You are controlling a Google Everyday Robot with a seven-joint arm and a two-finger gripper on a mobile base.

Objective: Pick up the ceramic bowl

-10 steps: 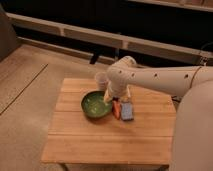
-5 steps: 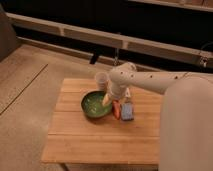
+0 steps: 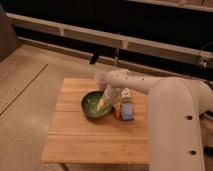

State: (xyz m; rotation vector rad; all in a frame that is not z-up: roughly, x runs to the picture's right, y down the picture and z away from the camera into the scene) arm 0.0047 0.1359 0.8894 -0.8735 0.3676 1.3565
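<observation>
The ceramic bowl point(image 3: 95, 104) is round, shallow and glossy green, and sits near the middle of the wooden table point(image 3: 95, 137). My gripper point(image 3: 105, 103) hangs at the end of the white arm and reaches down over the bowl's right rim. A small pale beige cup point(image 3: 100, 78) stands just behind the bowl, next to the arm's wrist.
A blue packet point(image 3: 127, 111) and a small orange item point(image 3: 117, 113) lie right of the bowl, with a white item point(image 3: 125, 93) behind them. The arm's large white body point(image 3: 175, 125) covers the table's right side. A dark wall with rails runs behind.
The arm has lowered and swung left, bringing the gripper from above the items down onto the bowl's right rim. The bowl, cup and packets have not moved.
</observation>
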